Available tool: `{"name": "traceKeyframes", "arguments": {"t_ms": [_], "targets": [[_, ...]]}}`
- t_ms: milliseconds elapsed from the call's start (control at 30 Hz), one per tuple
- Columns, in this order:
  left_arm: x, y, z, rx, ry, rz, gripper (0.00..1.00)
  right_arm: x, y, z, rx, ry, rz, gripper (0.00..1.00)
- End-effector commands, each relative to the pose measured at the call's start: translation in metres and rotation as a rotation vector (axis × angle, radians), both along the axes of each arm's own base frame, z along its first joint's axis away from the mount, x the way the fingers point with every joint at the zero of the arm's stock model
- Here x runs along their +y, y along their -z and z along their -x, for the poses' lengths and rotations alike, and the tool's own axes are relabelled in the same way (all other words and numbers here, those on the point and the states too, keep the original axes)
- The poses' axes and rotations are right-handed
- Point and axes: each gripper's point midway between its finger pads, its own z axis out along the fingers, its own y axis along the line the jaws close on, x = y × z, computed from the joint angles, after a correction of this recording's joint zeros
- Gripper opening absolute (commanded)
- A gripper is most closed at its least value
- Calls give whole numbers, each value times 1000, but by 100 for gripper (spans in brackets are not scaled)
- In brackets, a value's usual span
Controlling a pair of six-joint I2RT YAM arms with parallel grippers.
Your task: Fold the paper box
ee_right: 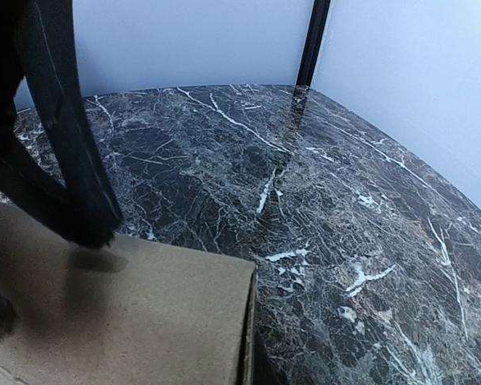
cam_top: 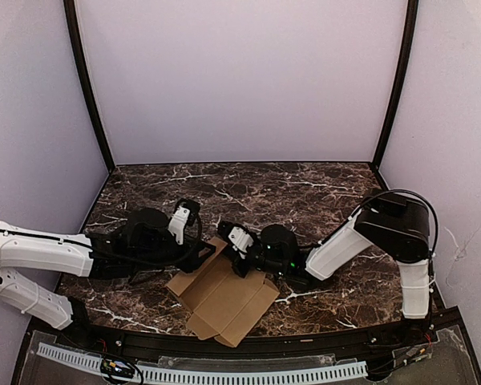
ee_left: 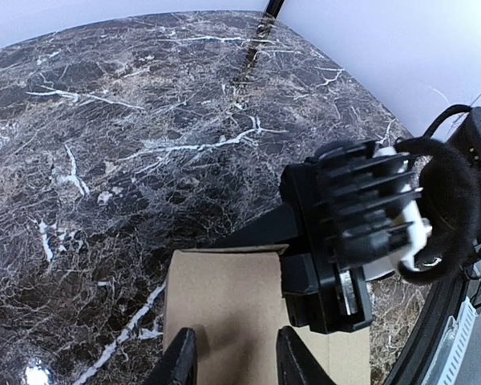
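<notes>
The paper box (cam_top: 224,298) is a flat brown cardboard sheet with flaps, lying near the front edge of the marble table (cam_top: 305,192). Its far-left flap is raised between the two grippers. My left gripper (cam_top: 207,250) reaches in from the left. In the left wrist view its two fingertips (ee_left: 181,361) stand apart over the flap (ee_left: 224,297), so the left gripper (ee_left: 236,362) is open. My right gripper (cam_top: 242,255) sits against the flap's right edge, and its black body (ee_left: 349,241) shows beside the flap. The right wrist view shows the cardboard (ee_right: 128,313) but not its own fingertips.
Plain walls with black corner posts (cam_top: 88,88) enclose the dark marble table. A black rail (cam_top: 305,341) runs along the front edge. A black bar, part of the other arm (ee_right: 64,136), crosses the left of the right wrist view.
</notes>
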Motion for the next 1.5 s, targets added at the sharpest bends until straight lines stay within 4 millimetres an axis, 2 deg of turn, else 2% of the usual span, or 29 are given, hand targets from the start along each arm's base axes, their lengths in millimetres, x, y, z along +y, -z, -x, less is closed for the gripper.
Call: {"name": "traceKeyframes", "arguments": {"t_ms": [0,267,333,433,600,700,1233,1467], "targets": [[-13,1,-10,-19,-11,28,32,4,1,1,28,-21,-35,1],[-20,24,-19,-1,-32,-5,29,-2,11,11,65,-41,-23,18],[-21,28,-19,6,-33,-11,29,-6,11,13,72,-42,-20,27],[-21,33,-19,13,-33,-17,28,-11,16,17,85,-47,3,35],[-22,37,-18,20,-29,-22,27,-22,21,24,113,-45,14,39],[-22,37,-18,22,-27,-17,27,-26,25,21,121,-23,18,37],[-31,44,-13,58,12,1,24,-19,28,-9,108,114,15,11],[-31,42,-12,60,11,4,24,-15,40,-11,134,127,26,0]]}}
